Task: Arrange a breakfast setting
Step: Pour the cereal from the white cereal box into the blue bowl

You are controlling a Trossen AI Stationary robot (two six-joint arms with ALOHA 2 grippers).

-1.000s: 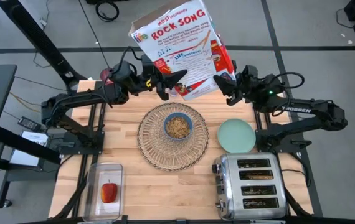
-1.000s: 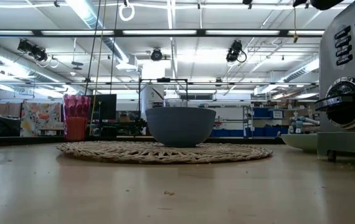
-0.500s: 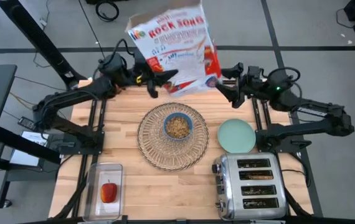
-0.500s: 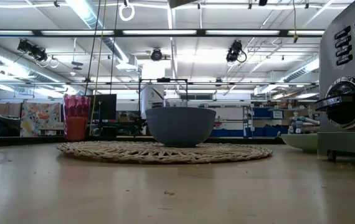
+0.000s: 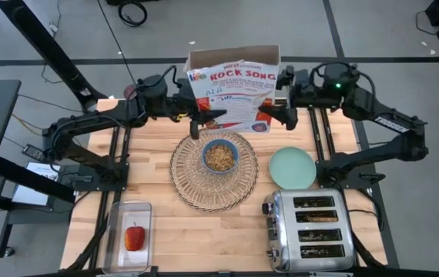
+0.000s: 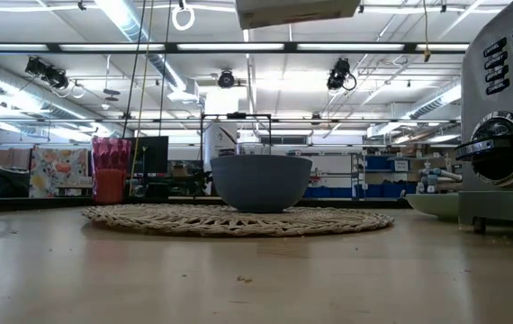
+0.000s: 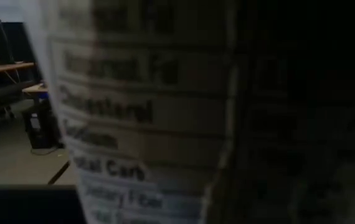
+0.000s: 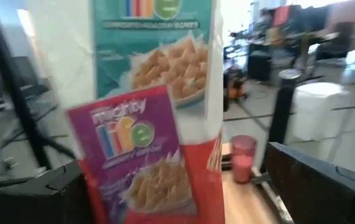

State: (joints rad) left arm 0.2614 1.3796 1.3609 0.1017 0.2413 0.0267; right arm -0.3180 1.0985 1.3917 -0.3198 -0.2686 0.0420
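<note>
1. High view: a cereal box (image 5: 233, 88) stands upright and open at the top centre of the frame, above the far edge of the bench (image 5: 165, 231).
2. The left end effector (image 5: 204, 123) is at the lower left side of the box. Its fingers are partly closed on the box, so it holds the box.
3. The right end effector (image 5: 275, 117) is at the lower right side of the box. Its fingers are spread wide, and I cannot tell if they touch the box.
4. The placemat (image 5: 189, 185) lies in the centre of the frame. The bowl (image 5: 220, 156) sits on it, and there is cereal inside.
5. The plate (image 5: 293, 168) lies right of the placemat, just above the toaster (image 5: 316, 229) in the lower right.
6. The apple (image 5: 135, 237) lies in a clear container (image 5: 116, 223) in the lower left of the frame.
7. A glass (image 5: 131, 92) with red content shows at the upper left, partly hidden by the left arm.
8. Low view: the bowl (image 6: 261, 181) stands on the placemat (image 6: 148, 219) in the centre. The bottom of the box (image 6: 297, 11) hangs at the top edge, clear above the bowl.
9. The toaster (image 6: 508, 117) fills the right edge, with the plate (image 6: 432, 205) beside it. The glass (image 6: 111, 169) is at the left.
10. Left wrist view: the box (image 7: 134, 112) fills the frame with its printed nutrition text, very close.
11. Right wrist view: the box (image 8: 159, 93) fills the left and centre of the frame. The glass (image 8: 243, 158) stands on the bench at the lower right.
</note>
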